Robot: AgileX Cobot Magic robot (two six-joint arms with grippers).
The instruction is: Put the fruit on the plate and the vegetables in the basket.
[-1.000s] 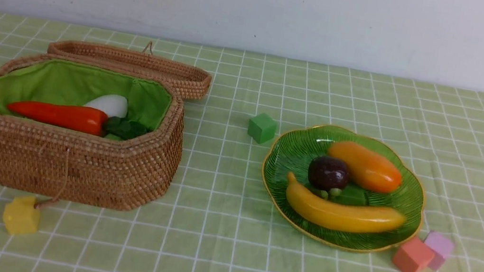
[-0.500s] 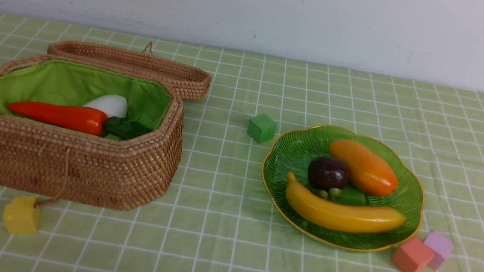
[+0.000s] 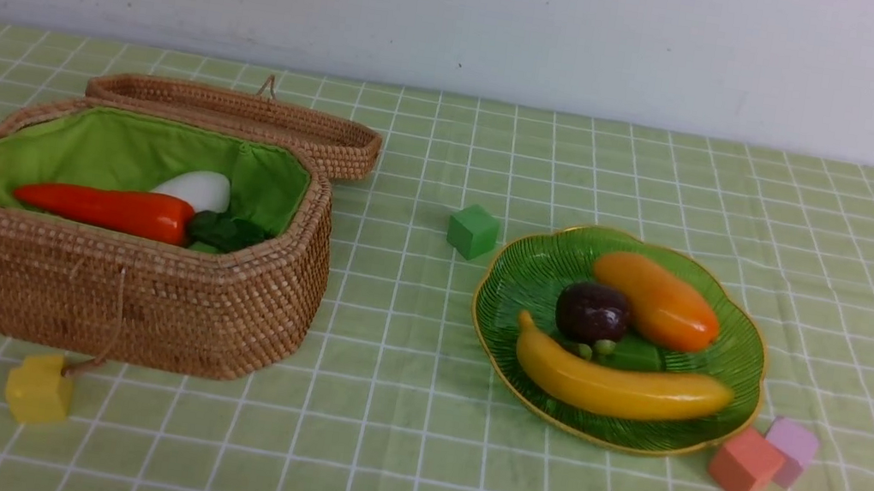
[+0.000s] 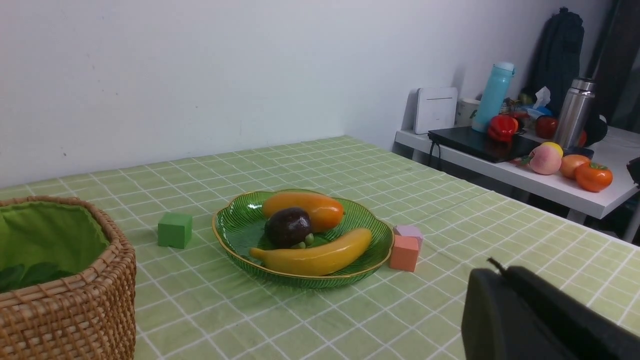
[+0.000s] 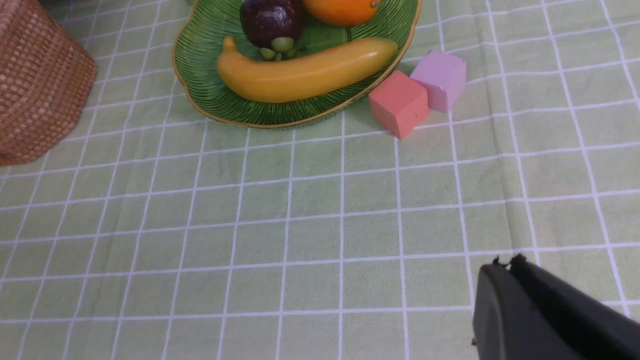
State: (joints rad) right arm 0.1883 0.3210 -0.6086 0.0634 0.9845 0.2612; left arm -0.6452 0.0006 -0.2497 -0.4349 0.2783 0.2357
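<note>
Banana (image 3: 620,385), mangosteen (image 3: 592,312) and mango (image 3: 658,300) fill the plate (image 3: 518,279); carrot (image 3: 105,208) and radish (image 3: 196,188) sit in the basket (image 3: 134,304). Both grippers shut; any stray sweep could topple fruit.

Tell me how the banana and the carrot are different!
The banana is yellow and curved; the carrot is orange-red and straighter, with dark green leaves at one end. The banana lies on the plate beside two other fruits; the carrot lies in the basket next to a white vegetable. Both are long, glossy and lying down.
</note>
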